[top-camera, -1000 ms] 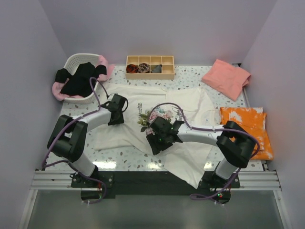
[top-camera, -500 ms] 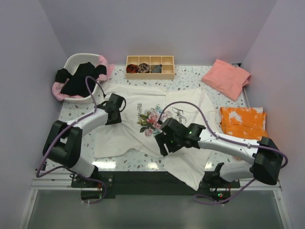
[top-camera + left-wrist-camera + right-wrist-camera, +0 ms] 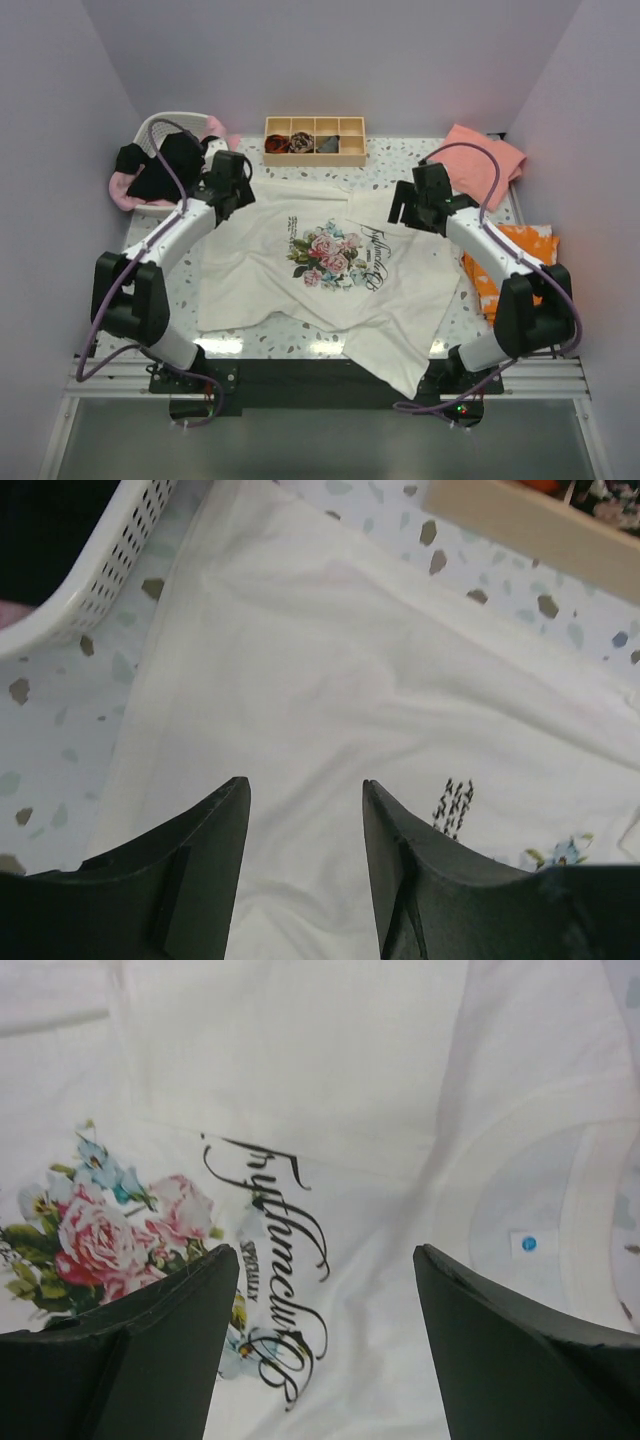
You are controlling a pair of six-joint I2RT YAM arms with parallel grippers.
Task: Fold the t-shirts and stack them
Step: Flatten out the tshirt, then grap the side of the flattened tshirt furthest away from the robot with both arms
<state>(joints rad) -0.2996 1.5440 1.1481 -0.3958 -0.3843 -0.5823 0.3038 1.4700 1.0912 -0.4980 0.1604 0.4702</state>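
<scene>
- At the left gripper, near the far-left corner of the counter: dark fingers parted with a clear gap, nothing gripped between them.
- Directly under it in the left wrist view: the bottom hem area of the cream-white t-shirt; contact with the cloth cannot be told.
- Just beside, toward the far-left corner: a white slotted basket, its rim close to the shirt's edge.
- Draped over that basket: a black t-shirt, with a light pink t-shirt hanging out beneath it.
- At the right gripper, toward the far-right part of the counter: jaws spread wide, empty.
- Below it: the shirt's black script lettering, the rose print to one side, the collar with a small blue-dotted label to the other.
- Spread across the middle of the counter: the cream-white t-shirt lying print-up, rumpled, one corner trailing over the near edge.
- At the far-right corner: a salmon-pink t-shirt, folded loosely, apart from the cream one.
- Along the right edge: an orange patterned cloth, lying flat.
- Against the middle of the far edge: a wooden divided tray holding small rolled bundles toward its left end.
</scene>
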